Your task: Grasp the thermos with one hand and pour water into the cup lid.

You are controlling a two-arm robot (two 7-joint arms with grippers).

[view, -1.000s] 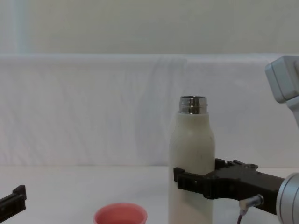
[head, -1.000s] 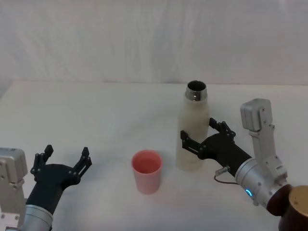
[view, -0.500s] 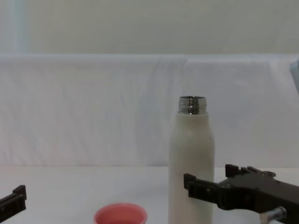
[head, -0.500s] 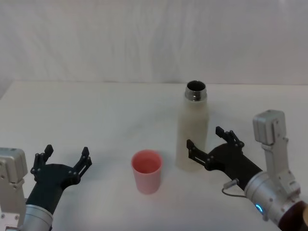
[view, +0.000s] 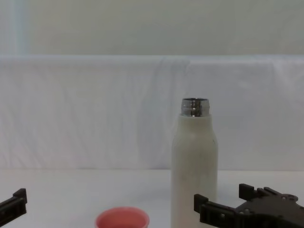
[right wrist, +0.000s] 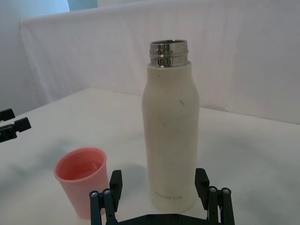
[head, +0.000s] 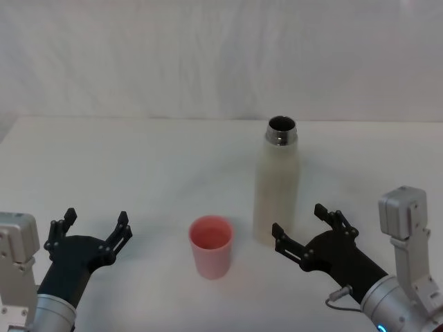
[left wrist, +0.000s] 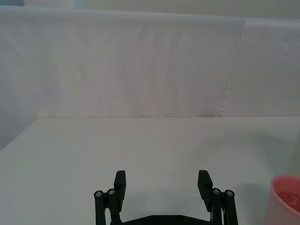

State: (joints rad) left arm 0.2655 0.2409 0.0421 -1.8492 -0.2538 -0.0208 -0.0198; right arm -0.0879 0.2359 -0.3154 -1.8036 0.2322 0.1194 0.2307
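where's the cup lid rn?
Head view: the cup lid stands upright on the table near the front centre, just left of the thermos, between the open left gripper and right gripper.

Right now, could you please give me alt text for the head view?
A cream thermos stands upright and uncapped on a white table, a pink cup lid beside it. The open right gripper sits just short of the thermos; the open left gripper rests apart.

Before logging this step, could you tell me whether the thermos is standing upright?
Upright: the thermos stands on the table, steel neck up, uncapped.
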